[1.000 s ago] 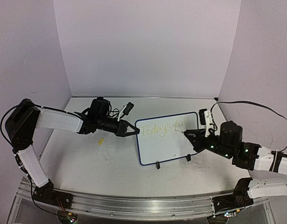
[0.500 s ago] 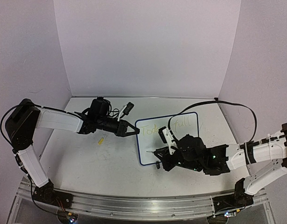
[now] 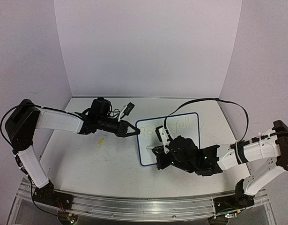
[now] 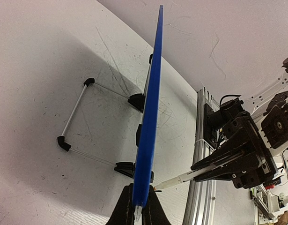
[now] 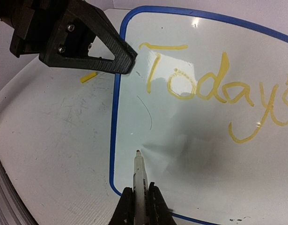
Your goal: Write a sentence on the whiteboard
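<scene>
Whiteboard upright on counter, left edge pinched by left gripper. Marker clamped in right gripper, tip low left beneath sentence. Press lightly, start second line level, brace board.

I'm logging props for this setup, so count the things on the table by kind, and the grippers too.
whiteboard: 1
marker: 1
small yellow piece: 1
grippers: 2, left gripper and right gripper
Total: 5

left end effector: on whiteboard left edge | marker: before whiteboard
</scene>
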`<state>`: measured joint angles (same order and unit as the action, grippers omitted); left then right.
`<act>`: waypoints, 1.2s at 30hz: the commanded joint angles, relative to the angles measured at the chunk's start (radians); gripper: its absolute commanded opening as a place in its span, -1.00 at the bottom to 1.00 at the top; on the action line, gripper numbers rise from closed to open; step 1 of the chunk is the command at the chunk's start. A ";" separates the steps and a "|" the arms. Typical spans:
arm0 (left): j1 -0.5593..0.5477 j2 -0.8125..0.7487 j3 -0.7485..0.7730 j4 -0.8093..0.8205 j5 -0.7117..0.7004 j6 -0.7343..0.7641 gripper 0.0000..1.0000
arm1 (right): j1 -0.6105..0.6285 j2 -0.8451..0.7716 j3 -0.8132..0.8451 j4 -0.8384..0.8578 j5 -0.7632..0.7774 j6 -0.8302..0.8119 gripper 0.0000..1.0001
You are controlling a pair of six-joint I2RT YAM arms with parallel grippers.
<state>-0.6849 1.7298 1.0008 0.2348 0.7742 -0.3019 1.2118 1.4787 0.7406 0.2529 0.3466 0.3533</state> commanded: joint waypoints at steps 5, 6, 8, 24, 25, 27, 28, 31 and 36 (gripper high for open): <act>0.001 -0.004 0.030 -0.034 -0.021 0.012 -1.00 | 0.000 0.062 0.059 0.058 0.040 0.017 -1.00; 0.001 -0.004 0.031 -0.033 -0.021 0.012 -1.00 | 0.000 0.066 0.061 0.058 0.040 0.016 -1.00; 0.000 -0.004 0.030 -0.034 -0.021 0.012 -1.00 | 0.000 0.068 0.060 0.058 0.036 0.017 -1.00; -0.003 -0.009 0.030 -0.035 -0.025 0.015 -1.00 | 0.000 0.060 -0.006 0.029 -0.005 0.058 -1.00; -0.002 -0.008 0.030 -0.035 -0.025 0.015 -1.00 | 0.000 0.058 -0.009 0.027 -0.005 0.059 -1.00; -0.002 -0.007 0.030 -0.035 -0.024 0.015 -1.00 | 0.000 0.055 -0.014 0.024 -0.003 0.061 -1.00; -0.002 -0.006 0.030 -0.035 -0.024 0.015 -1.00 | 0.000 0.054 -0.016 0.021 0.000 0.062 -1.00; -0.003 -0.005 0.030 -0.036 -0.024 0.015 -1.00 | 0.000 0.042 -0.024 0.009 0.024 0.068 -1.00; -0.004 -0.005 0.030 -0.036 -0.023 0.015 -1.00 | -0.002 0.013 -0.026 -0.001 0.082 0.084 -1.00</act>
<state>-0.6865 1.7298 1.0008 0.2333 0.7733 -0.2947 1.2131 1.5320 0.7261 0.2697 0.3466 0.4155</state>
